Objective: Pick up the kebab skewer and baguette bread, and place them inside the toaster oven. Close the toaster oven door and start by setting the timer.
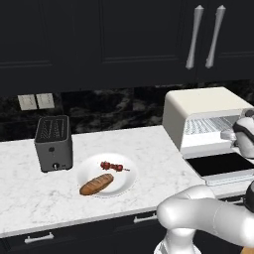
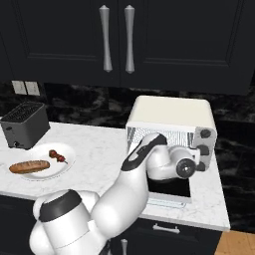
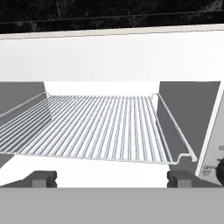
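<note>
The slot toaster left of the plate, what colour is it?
Dark grey; the slot toaster shows best in the left base view, beside the white plate.

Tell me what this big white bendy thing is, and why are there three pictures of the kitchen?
The white bendy thing is a robot arm. Two cameras sit behind it, one on its left and one on its right, so two pictures show the same counter from two sides. The third camera rides on the arm's hand and looks straight into the toaster oven, at its wire rack. The two small dark fingers at the bottom of that picture are spread apart and hold nothing. The toaster oven door is folded down open. On the counter a white plate carries the baguette bread and the kebab skewer. Beside it stands a dark grey toaster.
</note>
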You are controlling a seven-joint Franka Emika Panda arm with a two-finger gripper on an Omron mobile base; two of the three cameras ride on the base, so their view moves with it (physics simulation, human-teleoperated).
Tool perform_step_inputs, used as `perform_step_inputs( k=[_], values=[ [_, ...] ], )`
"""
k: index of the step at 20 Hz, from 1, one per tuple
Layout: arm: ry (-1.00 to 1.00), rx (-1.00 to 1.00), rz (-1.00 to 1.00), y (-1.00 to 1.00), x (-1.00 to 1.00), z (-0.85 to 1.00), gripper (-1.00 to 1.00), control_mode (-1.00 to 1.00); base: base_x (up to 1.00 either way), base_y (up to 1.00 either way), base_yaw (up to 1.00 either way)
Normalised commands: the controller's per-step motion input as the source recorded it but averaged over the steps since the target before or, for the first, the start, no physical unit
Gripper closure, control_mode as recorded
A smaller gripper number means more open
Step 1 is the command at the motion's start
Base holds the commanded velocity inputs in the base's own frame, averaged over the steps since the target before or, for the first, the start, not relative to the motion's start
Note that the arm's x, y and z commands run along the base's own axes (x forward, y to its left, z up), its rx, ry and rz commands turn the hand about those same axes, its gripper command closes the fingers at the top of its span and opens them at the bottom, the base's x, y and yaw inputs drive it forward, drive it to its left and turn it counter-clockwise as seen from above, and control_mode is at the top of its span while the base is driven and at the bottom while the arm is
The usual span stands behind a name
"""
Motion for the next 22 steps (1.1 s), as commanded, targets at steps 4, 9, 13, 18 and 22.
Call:
perform_step_inputs(
  k=[4, 9, 13, 18, 22],
  values=[
    [-0.01, 0.0, -0.11, 0.33, 0.05, 0.0, -1.0, -1.0, 0.0, 0.0, 0.0],
    [-0.04, 0.0, -0.09, 0.16, 0.33, 0.0, -1.0, -1.0, 0.0, 0.0, 0.0],
    [-0.02, 0.0, -0.04, 0.08, 0.12, -0.03, -1.0, -1.0, 0.0, 0.0, 0.0],
    [0.0, 0.0, -0.01, 0.01, 0.0, -0.02, -1.0, -1.0, 0.0, 0.0, 0.0],
    [-0.04, 0.0, 0.0, 0.0, 0.08, 0.0, -1.0, -1.0, 0.0, 0.0, 0.0]
  ],
)
